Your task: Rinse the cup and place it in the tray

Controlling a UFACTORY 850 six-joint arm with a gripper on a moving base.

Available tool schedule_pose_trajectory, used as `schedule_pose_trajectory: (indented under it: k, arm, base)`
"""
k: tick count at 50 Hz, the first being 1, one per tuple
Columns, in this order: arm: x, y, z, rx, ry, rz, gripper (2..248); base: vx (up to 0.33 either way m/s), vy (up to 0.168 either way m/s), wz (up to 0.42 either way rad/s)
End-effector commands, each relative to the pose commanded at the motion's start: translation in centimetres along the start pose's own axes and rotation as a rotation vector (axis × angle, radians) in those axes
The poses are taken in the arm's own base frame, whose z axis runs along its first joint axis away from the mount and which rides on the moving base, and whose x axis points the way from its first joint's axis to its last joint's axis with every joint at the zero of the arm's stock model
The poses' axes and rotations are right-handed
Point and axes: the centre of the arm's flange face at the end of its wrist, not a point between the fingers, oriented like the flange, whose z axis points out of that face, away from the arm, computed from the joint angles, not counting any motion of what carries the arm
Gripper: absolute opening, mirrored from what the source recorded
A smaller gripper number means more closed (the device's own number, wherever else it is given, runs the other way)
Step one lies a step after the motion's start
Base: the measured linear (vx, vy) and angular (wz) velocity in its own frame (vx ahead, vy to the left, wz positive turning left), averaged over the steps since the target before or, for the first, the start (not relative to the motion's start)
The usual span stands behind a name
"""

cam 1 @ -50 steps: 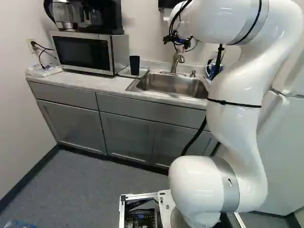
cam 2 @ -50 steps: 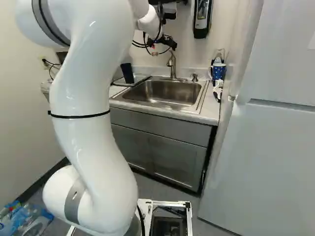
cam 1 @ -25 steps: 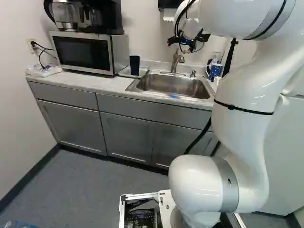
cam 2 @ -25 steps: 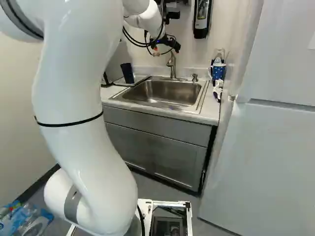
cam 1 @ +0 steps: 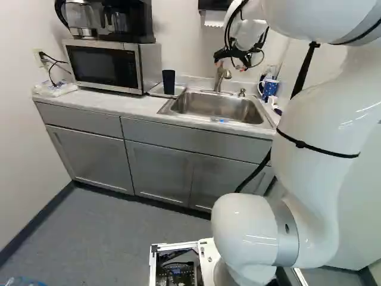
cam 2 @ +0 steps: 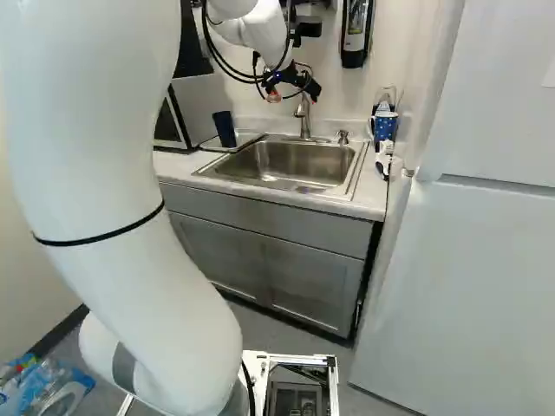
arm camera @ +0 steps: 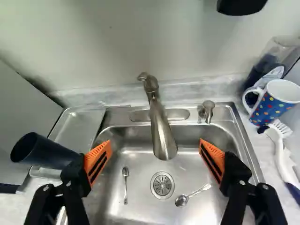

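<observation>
The claw (arm camera: 155, 149) gapes empty, faucet (arm camera: 161, 133) ahead, cup (arm camera: 47, 152) in the tray (arm camera: 84, 124) to one side. Looks like faucet work now; next, ease forward to its lever (arm camera: 144, 76).

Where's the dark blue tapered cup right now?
In the left base view, the cup stands on the shallow grey tray, left of the stainless steel sink, beside the boxy silver microwave.

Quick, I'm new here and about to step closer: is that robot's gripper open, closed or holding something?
Gripper: open, jaws wide apart, holding nothing.
</observation>
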Motion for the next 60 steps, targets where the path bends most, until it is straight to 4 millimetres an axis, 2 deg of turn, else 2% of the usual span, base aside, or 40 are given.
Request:
schedule_pose_trajectory:
  k: [40, 60]
  arm:
    - [-5.2, 3.4, -6.5, -0.073, -0.128, -0.058, 247]
    - [-5.4, 3.5, -6.8, -0.074, -0.128, -0.057, 247]
  base:
    - [0.000, 0.000, 0.000]
    - [0.000, 0.000, 0.000]
